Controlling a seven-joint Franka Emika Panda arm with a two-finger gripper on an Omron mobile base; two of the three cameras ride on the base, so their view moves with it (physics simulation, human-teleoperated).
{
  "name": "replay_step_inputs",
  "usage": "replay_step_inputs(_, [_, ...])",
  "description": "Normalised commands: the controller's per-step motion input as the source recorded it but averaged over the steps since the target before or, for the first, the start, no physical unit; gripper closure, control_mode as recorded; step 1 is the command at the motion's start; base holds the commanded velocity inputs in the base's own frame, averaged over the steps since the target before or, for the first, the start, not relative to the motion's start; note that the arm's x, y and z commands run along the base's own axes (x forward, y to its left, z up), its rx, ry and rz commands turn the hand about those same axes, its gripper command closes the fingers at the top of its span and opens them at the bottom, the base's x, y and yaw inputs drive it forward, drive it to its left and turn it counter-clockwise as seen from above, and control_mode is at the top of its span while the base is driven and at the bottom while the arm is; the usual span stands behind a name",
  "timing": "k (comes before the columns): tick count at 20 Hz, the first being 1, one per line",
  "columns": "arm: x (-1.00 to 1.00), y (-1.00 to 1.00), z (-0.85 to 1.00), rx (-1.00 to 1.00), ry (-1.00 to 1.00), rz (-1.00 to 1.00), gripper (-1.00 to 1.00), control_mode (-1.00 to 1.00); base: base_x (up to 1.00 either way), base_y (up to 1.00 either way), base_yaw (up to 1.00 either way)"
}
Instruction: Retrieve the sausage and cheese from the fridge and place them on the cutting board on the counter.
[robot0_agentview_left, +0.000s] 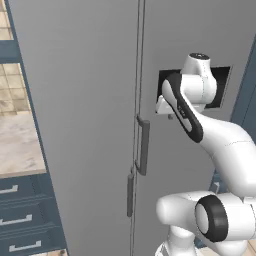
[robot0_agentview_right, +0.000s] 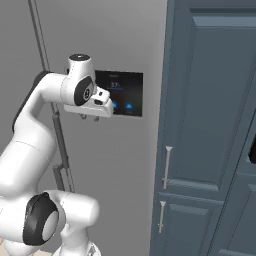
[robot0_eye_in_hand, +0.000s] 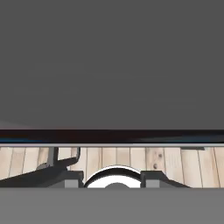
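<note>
The tall light-grey fridge (robot0_agentview_left: 80, 125) stands with both doors closed, and its dark bar handles (robot0_agentview_left: 143, 145) run along the middle seam. Sausage and cheese are hidden behind the doors, and the cutting board is out of view. My gripper (robot0_agentview_right: 89, 118) hangs pointing down just in front of the right door, at the lower left corner of the dark recess (robot0_agentview_right: 125, 92). It is open (robot0_eye_in_hand: 113, 177) and holds nothing. The hand view looks down the grey door face to the wooden floor (robot0_eye_in_hand: 175, 162).
The beige counter (robot0_agentview_left: 17, 145) over blue-grey drawers (robot0_agentview_left: 20, 215) lies left of the fridge, backed by tan tiles. A tall blue-grey cabinet (robot0_agentview_right: 210, 125) with silver handles (robot0_agentview_right: 167, 167) borders the fridge on the right.
</note>
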Motion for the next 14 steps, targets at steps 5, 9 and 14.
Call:
replay_step_inputs(5, [0.00,0.00,0.00,0.00,0.00,0.00,-1.00,1.00,-0.04,0.02,0.00])
replay_step_inputs(9, [0.00,0.00,0.00,0.00,0.00,0.00,-1.00,1.00,-0.54,0.24,0.02])
replay_step_inputs(14, [0.00,0.00,0.00,0.00,0.00,0.00,-1.00,1.00,-0.65,0.39,0.01])
